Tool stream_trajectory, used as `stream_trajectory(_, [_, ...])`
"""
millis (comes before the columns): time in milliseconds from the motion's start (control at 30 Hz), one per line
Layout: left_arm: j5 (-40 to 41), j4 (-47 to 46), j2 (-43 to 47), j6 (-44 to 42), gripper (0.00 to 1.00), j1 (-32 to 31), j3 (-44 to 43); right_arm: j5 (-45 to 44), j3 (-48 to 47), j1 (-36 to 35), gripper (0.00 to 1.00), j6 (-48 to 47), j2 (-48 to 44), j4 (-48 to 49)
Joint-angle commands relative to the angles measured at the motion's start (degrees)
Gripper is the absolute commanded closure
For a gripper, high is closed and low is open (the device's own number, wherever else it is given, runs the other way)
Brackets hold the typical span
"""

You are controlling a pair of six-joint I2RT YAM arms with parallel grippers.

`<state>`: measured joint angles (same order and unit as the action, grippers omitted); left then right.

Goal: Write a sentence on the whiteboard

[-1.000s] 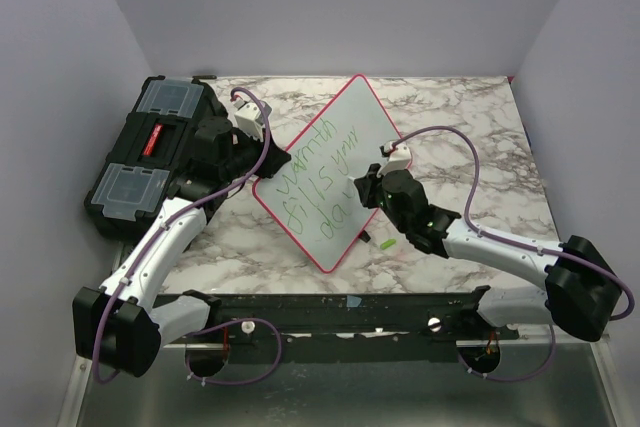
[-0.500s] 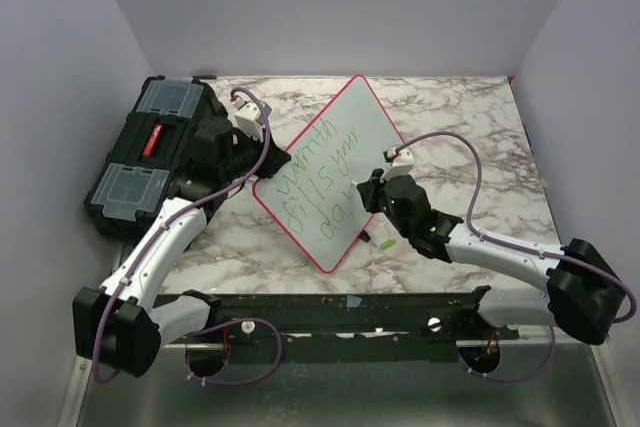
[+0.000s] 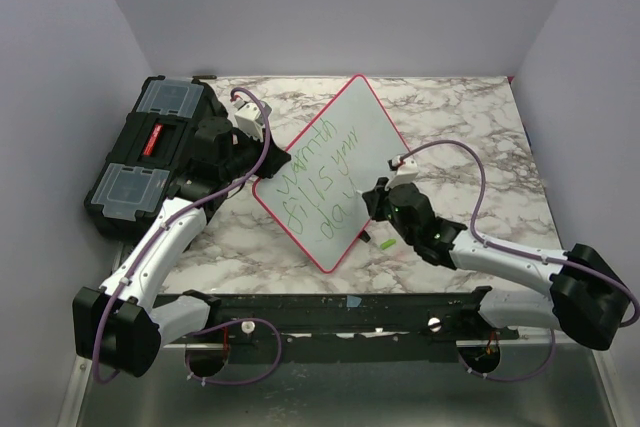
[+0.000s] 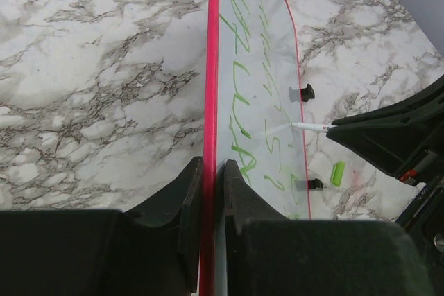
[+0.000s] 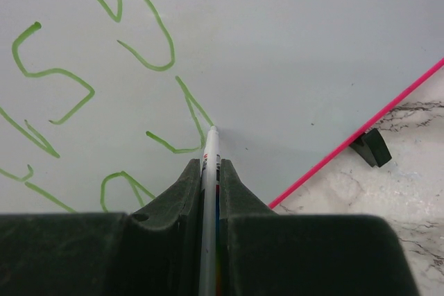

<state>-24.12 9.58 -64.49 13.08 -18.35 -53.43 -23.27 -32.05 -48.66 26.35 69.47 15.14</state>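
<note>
Touching whiteboard (image 5: pixel 312 46): marker (image 5: pixel 209 171), clear in wrist views.

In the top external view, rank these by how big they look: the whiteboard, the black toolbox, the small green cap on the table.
1-2. whiteboard and black toolbox: they look about alike, and the toolbox is partly covered, so I won't rank them.
3. green cap: by far the smallest.

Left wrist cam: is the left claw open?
No, the left claw is shut on the whiteboard, its two fingers pinching the red rim from either side.
</note>
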Motion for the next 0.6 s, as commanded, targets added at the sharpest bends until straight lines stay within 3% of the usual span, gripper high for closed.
stream_trajectory(0, [-0.5,-1.7,0.6,-3.0,1.00,-0.4,0.5,2.7,3.2,-0.2,0.99,2.4,0.6,-4.2])
stream_trajectory(567, [-0.6,-1.8,0.2,-2.9,1.00,-0.4,0.3,3.7,6.9,-0.2,0.99,5.9,-0.8,-6.5])
